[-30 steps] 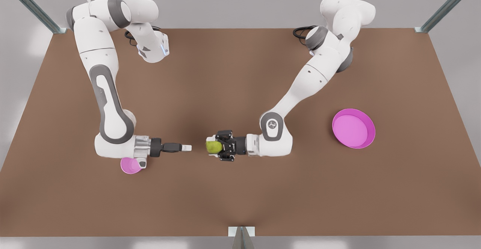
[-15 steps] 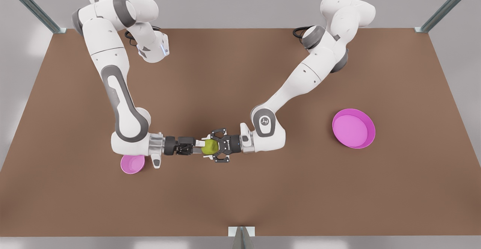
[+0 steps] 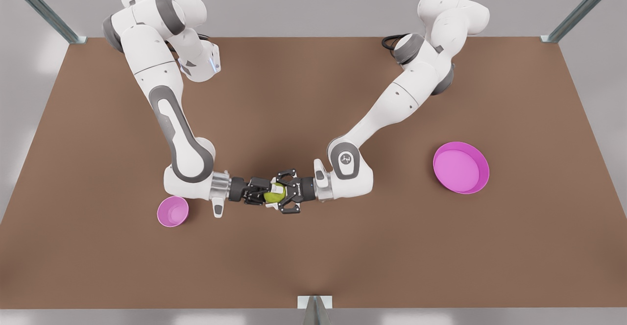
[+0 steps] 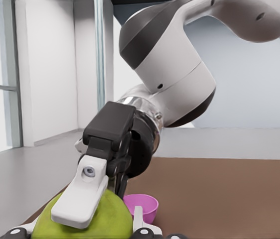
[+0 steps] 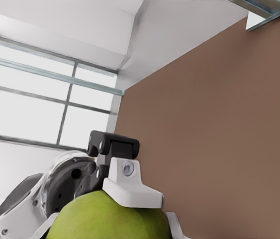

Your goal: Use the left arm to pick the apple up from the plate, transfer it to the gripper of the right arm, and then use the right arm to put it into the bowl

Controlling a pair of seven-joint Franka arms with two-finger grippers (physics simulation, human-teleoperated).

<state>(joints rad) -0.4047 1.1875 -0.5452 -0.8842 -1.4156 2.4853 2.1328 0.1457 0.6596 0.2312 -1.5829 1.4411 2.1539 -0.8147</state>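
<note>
Yellow-green apple (image 3: 273, 196) off the tabletop (image 3: 313, 266), mid-air at the meeting point of both arms, well apart from the pink plate (image 3: 484, 174) at the front view's right. Clamped by left gripper (image 3: 280, 194), fingers narrow on the fruit. Right gripper (image 3: 262, 195) nose to nose with it from the front view's left, fingers (image 4: 82, 196) closed in on the same apple (image 4: 80, 225), one seen flat against the skin in the left wrist view; the opposite one hidden. Bowl (image 3: 172, 212) on the tabletop just beside the right wrist.

Step in hand, by judgement: the handover.

To do it well:
- Confirm firm two-sided right-hand contact before any release.
- Open the left fingers only then, and fully.
- Back the left arm straight out along its own axis, no sideways drag across the round fruit.
- Hold the right arm steady until the left is clear.
- Watch for roll or slip; smooth skin, small contact patches.
</note>
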